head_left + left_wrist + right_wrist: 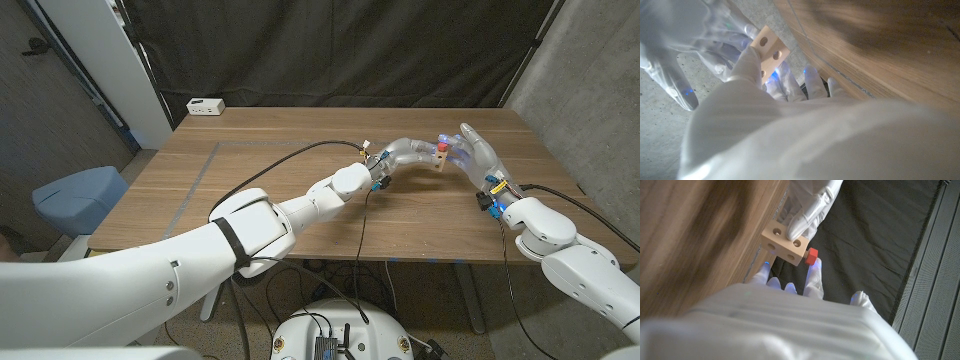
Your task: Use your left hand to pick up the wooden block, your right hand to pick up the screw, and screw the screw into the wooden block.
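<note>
Hands meet above the far right part of the table, at about two o'clock from the centre of the head view. The left hand comes in from seven o'clock and holds the block in its fingertips, lifted off the wood. In the right wrist view, one left finger presses the block's top face between two holes. The left wrist view shows the block as a pale bar with round holes, pinched at its end. Holding it by the end likely leaves the side holes free for the screw.

The right hand reaches in from four o'clock, its palm turned toward the block. Its upper fingers stand apart and fairly straight. The screw shows as a small red head at the block's side, sticking out from it, so its shank seems already in a hole. One right fingertip sits just beside the red head, probably to turn it. The right hand is not pinching the screw, because the hand is open.

In the head view the screw appears as a red spot between the two hands. A white box lies at the table's far left edge, around eleven o'clock.
</note>
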Robot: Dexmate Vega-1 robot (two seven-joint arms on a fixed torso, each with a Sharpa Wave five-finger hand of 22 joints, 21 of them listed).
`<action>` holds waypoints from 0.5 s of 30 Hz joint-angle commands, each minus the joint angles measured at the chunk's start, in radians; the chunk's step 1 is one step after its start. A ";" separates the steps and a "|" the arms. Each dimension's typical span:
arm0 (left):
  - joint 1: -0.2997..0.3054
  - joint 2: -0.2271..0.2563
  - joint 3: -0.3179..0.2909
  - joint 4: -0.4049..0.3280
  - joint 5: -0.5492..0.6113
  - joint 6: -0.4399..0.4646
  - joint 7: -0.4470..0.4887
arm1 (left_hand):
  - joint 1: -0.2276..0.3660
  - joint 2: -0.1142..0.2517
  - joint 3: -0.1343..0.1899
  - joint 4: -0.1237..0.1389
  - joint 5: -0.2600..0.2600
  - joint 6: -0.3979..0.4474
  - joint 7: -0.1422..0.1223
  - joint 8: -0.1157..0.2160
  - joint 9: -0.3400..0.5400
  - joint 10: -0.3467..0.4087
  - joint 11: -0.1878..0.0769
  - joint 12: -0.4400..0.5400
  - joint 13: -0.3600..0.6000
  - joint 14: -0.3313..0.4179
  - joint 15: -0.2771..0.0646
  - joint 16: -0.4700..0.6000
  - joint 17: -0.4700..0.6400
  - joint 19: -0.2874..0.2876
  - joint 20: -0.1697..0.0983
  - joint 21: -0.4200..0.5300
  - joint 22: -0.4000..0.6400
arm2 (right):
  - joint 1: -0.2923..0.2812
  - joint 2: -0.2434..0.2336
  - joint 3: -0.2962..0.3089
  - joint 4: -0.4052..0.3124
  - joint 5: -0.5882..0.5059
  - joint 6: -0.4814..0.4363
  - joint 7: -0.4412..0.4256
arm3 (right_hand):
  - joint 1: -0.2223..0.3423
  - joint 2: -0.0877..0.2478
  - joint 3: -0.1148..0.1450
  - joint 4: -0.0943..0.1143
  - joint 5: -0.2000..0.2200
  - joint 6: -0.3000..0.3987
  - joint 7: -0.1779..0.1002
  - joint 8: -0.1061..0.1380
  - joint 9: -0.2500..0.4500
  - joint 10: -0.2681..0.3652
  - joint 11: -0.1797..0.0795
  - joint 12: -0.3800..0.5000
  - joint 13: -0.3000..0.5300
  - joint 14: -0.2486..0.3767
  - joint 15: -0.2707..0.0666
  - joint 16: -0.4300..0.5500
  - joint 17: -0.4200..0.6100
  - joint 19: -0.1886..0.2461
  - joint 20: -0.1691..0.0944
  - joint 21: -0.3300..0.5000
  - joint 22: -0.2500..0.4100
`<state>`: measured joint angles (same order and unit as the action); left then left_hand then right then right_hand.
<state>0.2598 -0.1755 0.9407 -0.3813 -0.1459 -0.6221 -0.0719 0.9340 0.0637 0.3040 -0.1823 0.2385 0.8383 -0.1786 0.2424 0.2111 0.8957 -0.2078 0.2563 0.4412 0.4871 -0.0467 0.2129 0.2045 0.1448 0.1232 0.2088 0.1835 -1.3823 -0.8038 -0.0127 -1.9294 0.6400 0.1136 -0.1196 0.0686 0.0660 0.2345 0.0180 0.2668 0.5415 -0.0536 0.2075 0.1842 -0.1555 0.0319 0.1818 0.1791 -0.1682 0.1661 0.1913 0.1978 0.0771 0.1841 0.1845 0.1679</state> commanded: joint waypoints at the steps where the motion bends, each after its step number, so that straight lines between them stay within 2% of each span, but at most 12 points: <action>1: -0.002 0.000 0.003 0.002 -0.003 0.004 -0.001 | 0.001 0.029 0.038 0.030 0.003 0.103 0.034 0.011 0.003 0.012 -0.004 0.016 0.140 0.012 -0.055 -0.001 0.004 0.004 -0.006 0.001 0.003 | -0.005 0.001 -0.002 -0.003 0.002 -0.001 -0.011 | -0.008 0.006 0.001 0.004 0.004 0.007 0.000 0.007 0.006 0.004 0.002 0.009 0.002 -0.026 0.001 0.009 0.004 0.008 0.005 0.007 0.003; 10: -0.003 0.000 0.005 0.002 -0.001 0.005 0.002 | 0.003 0.029 0.038 0.029 0.003 0.102 0.033 0.010 0.003 0.012 -0.003 0.017 0.141 0.012 -0.055 -0.001 0.003 0.004 -0.007 0.001 0.003 | 0.010 0.009 -0.008 0.010 -0.004 0.019 -0.009 | -0.007 0.006 0.001 0.004 0.006 -0.008 -0.010 -0.001 0.006 0.005 0.000 0.010 0.002 -0.024 0.002 0.010 0.003 0.008 0.005 0.007 0.003; 15: -0.006 -0.001 0.006 0.003 -0.002 0.012 0.000 | 0.005 0.029 0.039 0.028 0.003 0.102 0.033 0.010 0.003 0.011 -0.004 0.016 0.140 0.013 -0.055 -0.001 0.003 0.004 -0.007 0.001 0.003 | 0.020 0.009 -0.012 0.015 -0.004 0.016 -0.010 | -0.006 0.006 0.001 0.004 0.007 -0.028 -0.027 -0.009 0.007 0.003 0.000 0.009 0.002 -0.023 0.002 0.010 0.003 0.008 0.005 0.007 0.003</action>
<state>0.2577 -0.1757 0.9443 -0.3798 -0.1474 -0.6179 -0.0724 0.9340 0.0637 0.3041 -0.1823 0.2382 0.8383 -0.1786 0.2424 0.2119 0.8969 -0.2066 0.2563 0.4412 0.4871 -0.0467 0.2129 0.2044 0.1447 0.1231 0.2088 0.1835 -1.3775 -0.7990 -0.0176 -1.9264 0.6395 0.1230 -0.1284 0.0687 0.0660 0.2346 0.0180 0.2668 0.5189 -0.0761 0.2005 0.1888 -0.1553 0.0322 0.1818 0.1790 -0.1682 0.1661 0.1973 0.1977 0.0770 0.1842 0.1845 0.1679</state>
